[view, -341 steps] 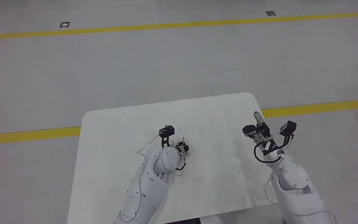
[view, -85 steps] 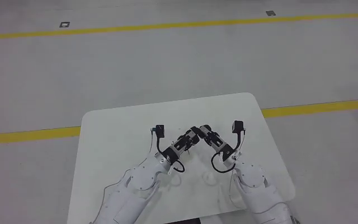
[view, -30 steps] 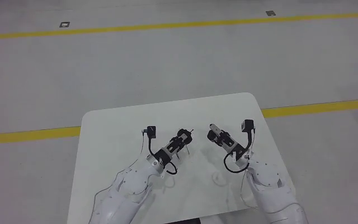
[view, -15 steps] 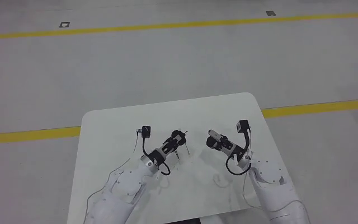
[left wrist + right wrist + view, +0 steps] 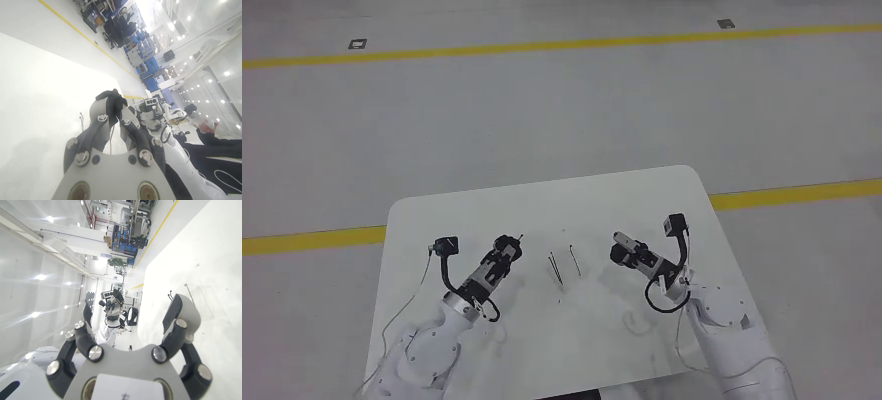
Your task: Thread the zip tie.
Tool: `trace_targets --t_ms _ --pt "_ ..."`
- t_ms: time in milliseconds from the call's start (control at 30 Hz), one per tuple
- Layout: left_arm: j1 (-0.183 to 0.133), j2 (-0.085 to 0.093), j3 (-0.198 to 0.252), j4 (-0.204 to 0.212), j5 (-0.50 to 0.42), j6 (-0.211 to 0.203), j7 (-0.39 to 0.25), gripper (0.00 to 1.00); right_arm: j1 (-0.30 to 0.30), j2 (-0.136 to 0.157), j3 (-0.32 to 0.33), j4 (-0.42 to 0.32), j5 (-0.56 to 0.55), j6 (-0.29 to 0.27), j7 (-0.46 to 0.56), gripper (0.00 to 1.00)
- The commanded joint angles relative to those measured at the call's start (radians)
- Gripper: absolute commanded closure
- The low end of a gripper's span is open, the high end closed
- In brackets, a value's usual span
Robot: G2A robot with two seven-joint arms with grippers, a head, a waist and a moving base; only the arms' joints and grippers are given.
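**Q:** Black zip tie [image 5: 555, 265], where is it?

**A:** Loose on the white surface [image 5: 442, 230], between the arms. Likely light, thin and springy, so pinch it near the head. Right gripper [image 5: 619, 244] jaws gape wide; left gripper [image 5: 508, 244] jaws are pressed together.

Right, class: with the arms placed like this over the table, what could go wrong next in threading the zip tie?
1. The left gripper is shut at its very tips on a thin dark strand, seemingly a zip tie. So slim a hold could let it slip or twist.
2. The right gripper is open and empty, while the loose zip ties lie flat on the table between the arms. Picking one up may only push it along.
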Motion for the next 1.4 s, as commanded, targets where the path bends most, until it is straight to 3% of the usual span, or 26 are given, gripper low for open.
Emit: trace_targets --t_ms 0,200,300,367,733,1200,1267,1367 --pt "0.001 0.000 -0.001 0.000 -0.001 -0.003 0.000 1.00 0.034 0.002 -0.031 0.006 -0.042 0.011 0.049 0.00" --pt "0.001 0.000 -0.001 0.000 -0.001 -0.003 0.000 1.00 0.184 0.010 -0.142 0.113 -0.151 0.024 0.238 0.00" --pt "0.001 0.000 -0.001 0.000 -0.001 -0.003 0.000 1.00 0.243 0.009 -0.184 0.169 -0.178 0.025 0.263 0.00" --pt "0.001 0.000 -0.001 0.000 -0.001 -0.003 0.000 1.00 0.283 0.008 -0.216 0.206 -0.221 -0.005 0.271 0.00" --pt "0.001 0.000 -0.001 0.000 -0.001 -0.003 0.000 1.00 0.287 0.008 -0.230 0.217 -0.245 -0.001 0.252 0.00" --pt "0.001 0.000 -0.001 0.000 -0.001 -0.003 0.000 1.00 0.458 -0.014 -0.396 0.389 -0.332 -0.012 0.161 0.00" --pt "0.001 0.000 -0.001 0.000 -0.001 -0.003 0.000 1.00 0.473 -0.019 -0.420 0.409 -0.330 -0.012 0.147 0.04" --pt "0.001 0.000 -0.001 0.000 -0.001 -0.003 0.000 1.00 0.489 -0.022 -0.446 0.438 -0.337 -0.012 0.123 0.21"
